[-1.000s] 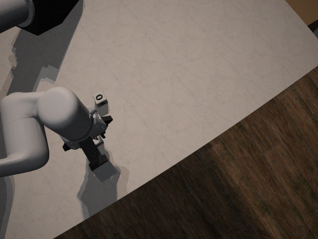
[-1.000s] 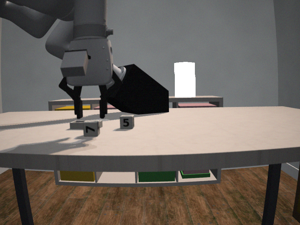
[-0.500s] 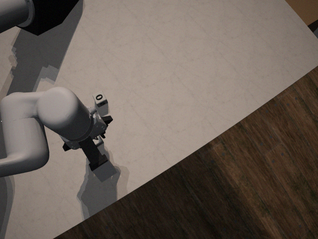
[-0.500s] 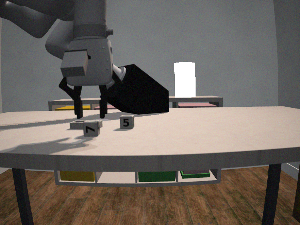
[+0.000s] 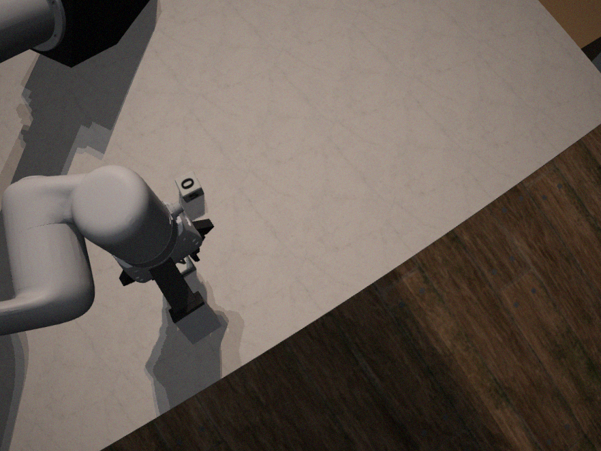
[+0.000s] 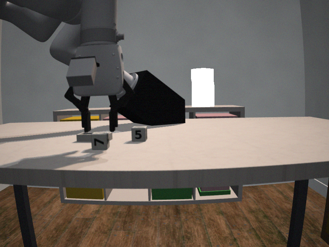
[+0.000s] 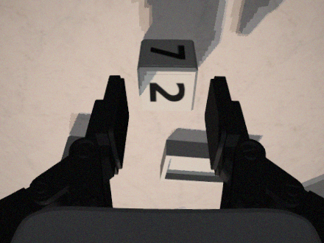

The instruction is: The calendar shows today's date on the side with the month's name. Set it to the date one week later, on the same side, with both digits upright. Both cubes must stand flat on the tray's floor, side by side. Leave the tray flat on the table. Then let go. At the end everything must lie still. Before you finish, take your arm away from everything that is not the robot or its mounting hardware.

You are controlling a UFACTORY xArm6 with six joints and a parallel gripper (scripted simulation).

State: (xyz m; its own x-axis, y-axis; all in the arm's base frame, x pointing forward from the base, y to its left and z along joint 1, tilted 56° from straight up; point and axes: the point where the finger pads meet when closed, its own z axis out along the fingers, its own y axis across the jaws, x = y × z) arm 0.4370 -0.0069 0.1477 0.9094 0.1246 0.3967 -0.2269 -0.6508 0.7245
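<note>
Your hand [image 6: 99,130] [image 7: 166,96], fingers apart and empty, hovers near the cube showing 7 and 2 [image 6: 100,141] [image 7: 168,90] on the table [image 6: 212,149] [image 7: 40,74] [image 5: 339,145]; centre the fingers over it before lowering, clearing the tray [image 6: 83,137] [image 7: 185,148].
</note>
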